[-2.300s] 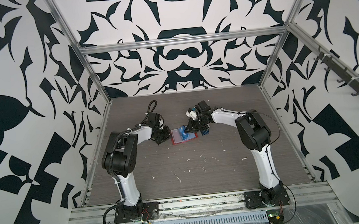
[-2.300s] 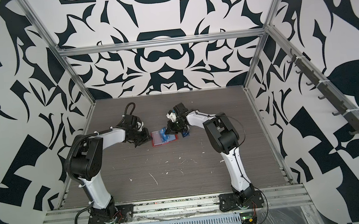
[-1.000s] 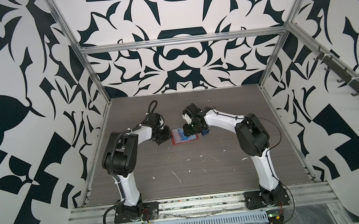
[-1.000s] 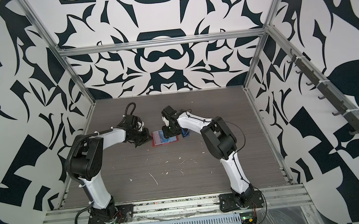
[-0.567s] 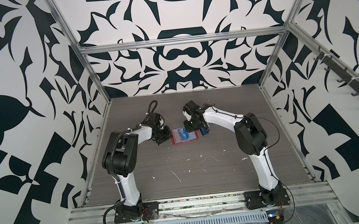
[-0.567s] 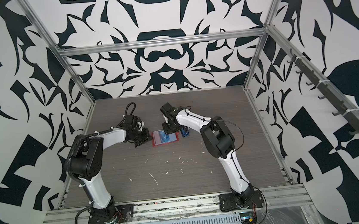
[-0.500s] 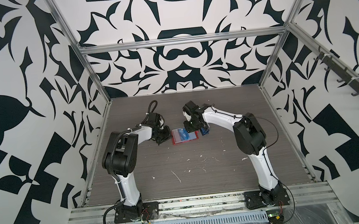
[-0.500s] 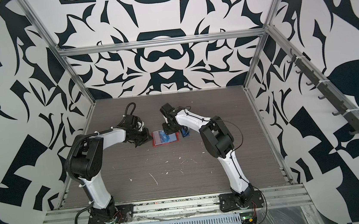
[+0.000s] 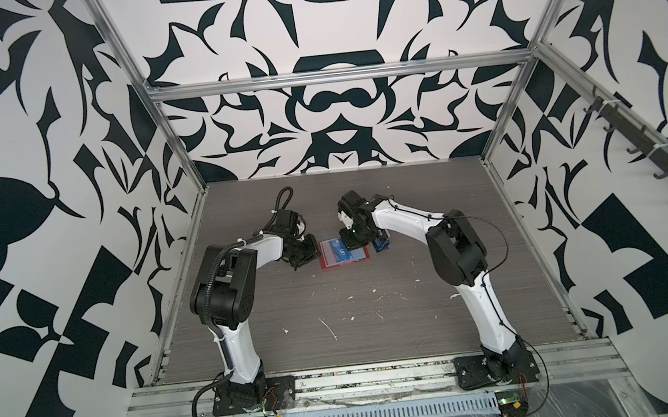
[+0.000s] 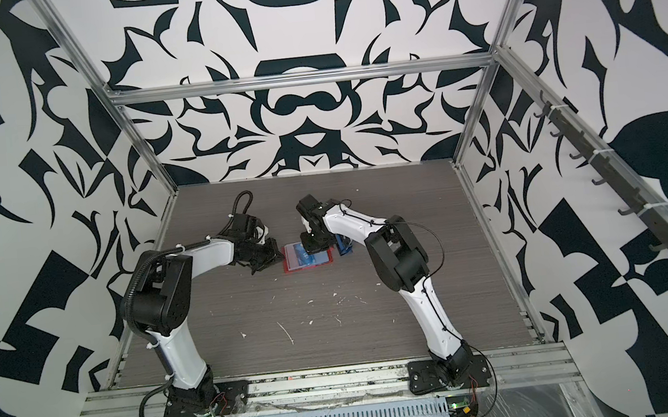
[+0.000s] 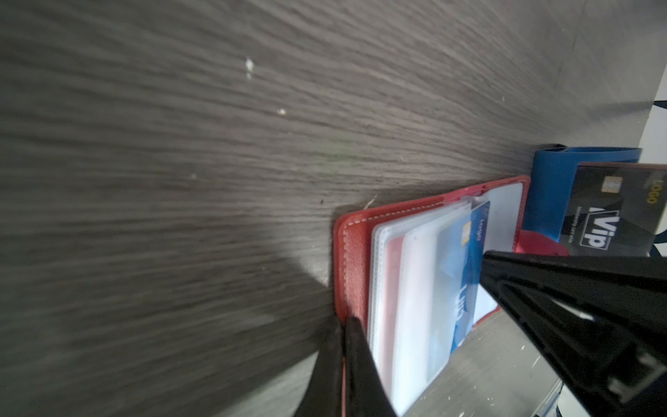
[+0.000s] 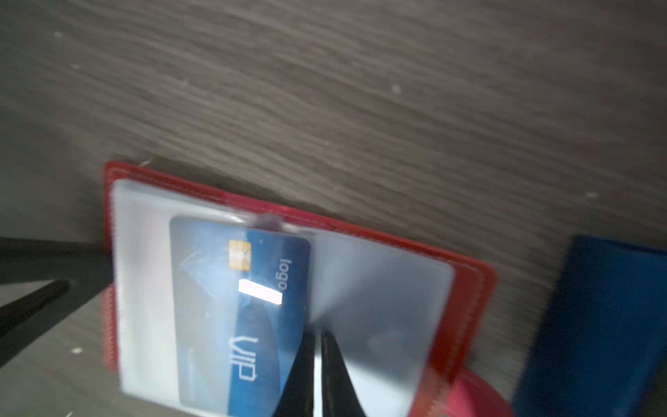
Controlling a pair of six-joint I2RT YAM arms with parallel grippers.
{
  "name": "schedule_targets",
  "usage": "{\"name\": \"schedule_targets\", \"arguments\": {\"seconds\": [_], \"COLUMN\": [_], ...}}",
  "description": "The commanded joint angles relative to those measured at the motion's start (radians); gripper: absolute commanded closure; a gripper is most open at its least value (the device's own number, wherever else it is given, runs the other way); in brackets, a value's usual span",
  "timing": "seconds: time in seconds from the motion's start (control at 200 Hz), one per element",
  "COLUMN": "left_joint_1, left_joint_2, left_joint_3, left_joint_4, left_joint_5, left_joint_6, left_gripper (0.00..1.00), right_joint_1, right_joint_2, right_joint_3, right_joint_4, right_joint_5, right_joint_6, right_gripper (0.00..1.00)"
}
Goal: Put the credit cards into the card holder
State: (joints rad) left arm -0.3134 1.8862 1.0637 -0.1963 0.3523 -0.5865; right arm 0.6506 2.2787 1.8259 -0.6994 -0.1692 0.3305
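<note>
The red card holder lies open on the table, clear pockets up. A light blue credit card sits half inside a frosted pocket, its other half bare. My left gripper is shut on the holder's red cover edge. My right gripper points down onto the holder, shut to a thin slit. Its tips meet the card's bare edge beside a raised clear leaf. A dark credit card stands in the blue rack.
The blue rack stands right against the holder's right side, next to the holder's red snap tab. White specks dot the wood-grain table. Patterned walls close the table in.
The right gripper has moved slightly left over the open holder. Its arm has swung slightly since. The left arm has kept still on the cover.
</note>
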Motion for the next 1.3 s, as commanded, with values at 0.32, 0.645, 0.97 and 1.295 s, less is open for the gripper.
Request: {"name": "schedule_targets", "arguments": {"seconds": [0.32,0.645,0.97,1.295], "left_joint_1": [-0.006,-0.006,-0.007,-0.007], "left_joint_2": [0.058,0.043,-0.015,-0.008], "left_joint_3": [-0.024,-0.018,-0.045,-0.076], "left_joint_4": [-0.098,-0.107,-0.082,-0.034], "left_joint_5": [-0.043,-0.048,-0.075,-0.020], "left_joint_6": [0.013,0.023,0.025,0.012], "left_gripper": [0.93,0.92,0.81,0.76], "right_joint_1": [0.006,0.007,0.005,0.005], "right_joint_2": [-0.027,-0.154,-0.161,-0.105], "right_joint_3": [-0.035,-0.121,-0.160,-0.183], "right_joint_4": [0.094,0.109,0.041,0.019], "right_joint_5": [-0.215,-0.032,0.121,0.120], "right_joint_6": [0.019,0.014,0.004,0.015], "right_gripper": [0.89,0.80,0.83,0.86]}}
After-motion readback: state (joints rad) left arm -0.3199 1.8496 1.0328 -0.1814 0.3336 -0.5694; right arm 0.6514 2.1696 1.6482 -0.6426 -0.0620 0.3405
